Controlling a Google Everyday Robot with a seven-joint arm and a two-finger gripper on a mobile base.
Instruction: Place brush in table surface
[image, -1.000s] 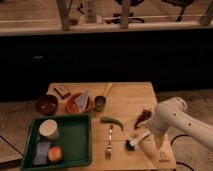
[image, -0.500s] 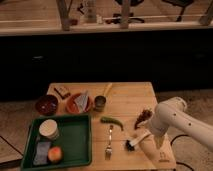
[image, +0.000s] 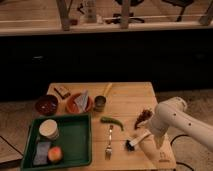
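Nothing has shifted since the earlier frames: the white robot arm (image: 177, 120) keeps the same pose at the lower right, and every item lies where it did. Its gripper (image: 152, 136) hangs low over the light wooden plank table surface (image: 130, 97), right at the small brush with a pale cream handle and black bristle head (image: 136, 141). That brush lies flat on the wood in the lower right of the frame, bristles pointing left toward the silver fork (image: 109, 142), handle running up under the arm's end. Whether the claw is parted or pinched on the handle, I cannot tell; the arm's bulk hides it. The brush looks light and stiff in the handle, soft only at the bristles, so the handle is the place to hold. A dark reddish clump (image: 144, 117) sits just above it, a green pepper (image: 112, 122) farther left.
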